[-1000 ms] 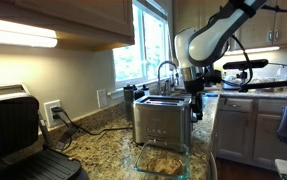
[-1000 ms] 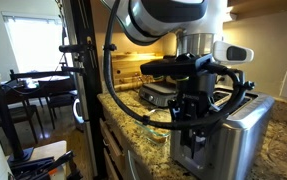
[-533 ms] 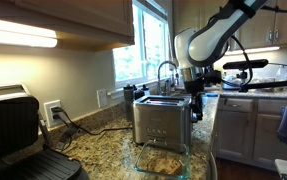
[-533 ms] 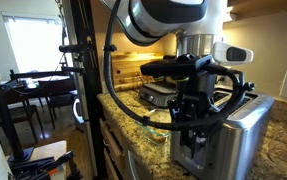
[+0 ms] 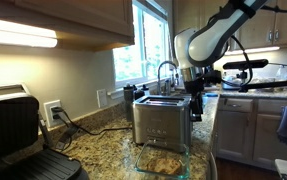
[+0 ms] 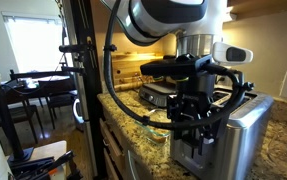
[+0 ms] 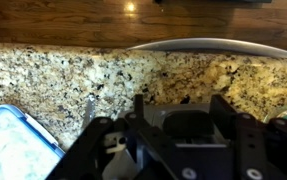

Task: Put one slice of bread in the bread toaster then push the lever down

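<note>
1. At the lower left of an exterior view, the grill press (image 5: 18, 135) sits with its lid up. It has no part in your job.
2. At the centre, the toaster (image 5: 161, 122) stands on the counter (image 5: 98, 135). Just in front of it, low in the frame, is a glass dish (image 5: 138, 150) holding the only bread (image 5: 163, 160) you can see. The toaster's top slots are too small to read, so you cannot tell from here whether a slice is already inside.
3. Right of centre, your gripper (image 5: 195, 106) hangs close against the toaster's right end. Judging by that spot, the loading is probably done and you are on the lever step.
4. In the wrist view, the fingers (image 7: 223, 110) rise from the bottom edge with a dark shape between them. They are part open, but you cannot tell whether they hold anything.
5. What is left is pressing the lever down. The lever itself is the dark shape between the fingers in the wrist view.
</note>
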Controlling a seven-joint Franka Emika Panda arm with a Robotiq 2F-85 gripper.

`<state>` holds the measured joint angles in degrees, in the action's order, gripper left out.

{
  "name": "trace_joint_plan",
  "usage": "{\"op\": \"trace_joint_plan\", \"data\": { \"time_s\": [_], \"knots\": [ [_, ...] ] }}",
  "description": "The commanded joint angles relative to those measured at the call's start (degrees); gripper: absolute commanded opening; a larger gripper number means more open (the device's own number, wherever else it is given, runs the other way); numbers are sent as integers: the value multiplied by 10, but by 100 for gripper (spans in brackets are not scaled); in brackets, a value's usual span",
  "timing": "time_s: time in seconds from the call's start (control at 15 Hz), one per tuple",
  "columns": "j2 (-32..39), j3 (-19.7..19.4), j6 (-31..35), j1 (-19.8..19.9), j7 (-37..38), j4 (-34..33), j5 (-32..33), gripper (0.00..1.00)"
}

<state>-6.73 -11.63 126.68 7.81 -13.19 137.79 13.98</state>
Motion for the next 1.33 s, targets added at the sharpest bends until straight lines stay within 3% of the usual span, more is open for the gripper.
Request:
{"op": "trace_joint_plan", "data": {
  "time_s": [0.0,0.27,0.4,0.6,0.87,0.93,1.0,1.13,1.27],
  "knots": [
    [3,7,-1,6,1,-1,-3,38],
    [2,11,-8,6,1,-2,-2,11],
    [2,11,-10,6,1,-2,-2,5],
    [3,12,-9,6,1,-2,-2,1],
    [6,12,-9,5,2,-3,-1,7],
    [5,12,-10,5,2,-2,0,28],
    [1,12,-7,5,0,0,-3,8],
    [-16,9,8,6,-7,13,-11,10],
    [-34,8,21,6,-13,24,-16,5]
  ]
}}
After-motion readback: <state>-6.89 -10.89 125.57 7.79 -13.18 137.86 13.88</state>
